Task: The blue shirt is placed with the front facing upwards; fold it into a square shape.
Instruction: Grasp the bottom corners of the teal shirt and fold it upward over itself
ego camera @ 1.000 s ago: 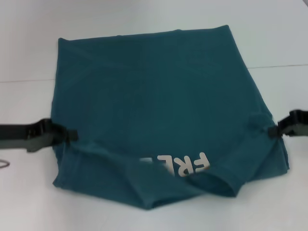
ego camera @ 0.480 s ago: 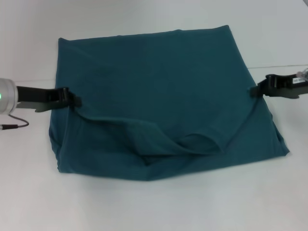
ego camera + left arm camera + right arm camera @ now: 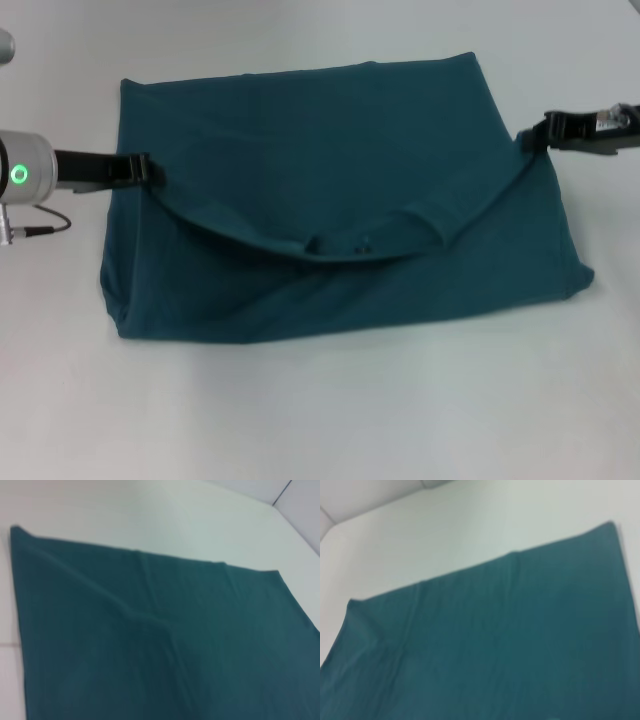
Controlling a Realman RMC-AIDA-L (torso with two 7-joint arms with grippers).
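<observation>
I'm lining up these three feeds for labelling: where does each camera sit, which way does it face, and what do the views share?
Head view: on the robot's head, facing forward and down at the blue shirt on the white table; the left gripper and right gripper show at the shirt's side edges.
Left wrist view: on the left arm's wrist, looking across the shirt; no robot parts visible.
Right wrist view: on the right arm's wrist, looking across the shirt; no robot parts visible.
Shared: all three show the shirt and table.
</observation>
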